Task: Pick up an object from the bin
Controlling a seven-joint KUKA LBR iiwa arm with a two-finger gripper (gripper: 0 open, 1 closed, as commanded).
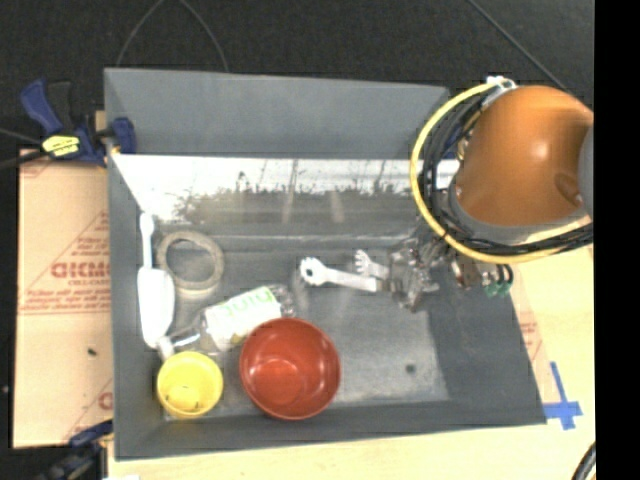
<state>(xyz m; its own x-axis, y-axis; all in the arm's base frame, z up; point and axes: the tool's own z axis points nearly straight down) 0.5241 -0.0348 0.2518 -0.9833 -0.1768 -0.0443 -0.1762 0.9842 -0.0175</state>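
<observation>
Grey bin [400,358], dark floor [300,18] behind; fingers [410,278] beside a white spanner [335,276], openness unclear.

White toy wrench [338,278] lying flat, bin centre.

Light falls from above, even and bright on the bin [470,368] floor, while the ground beyond is dark. 1 white glare band runs across the far wall, and soft highlights sit on the orange cover [525,153] and red bowl [290,368]; shadows are faint.
</observation>
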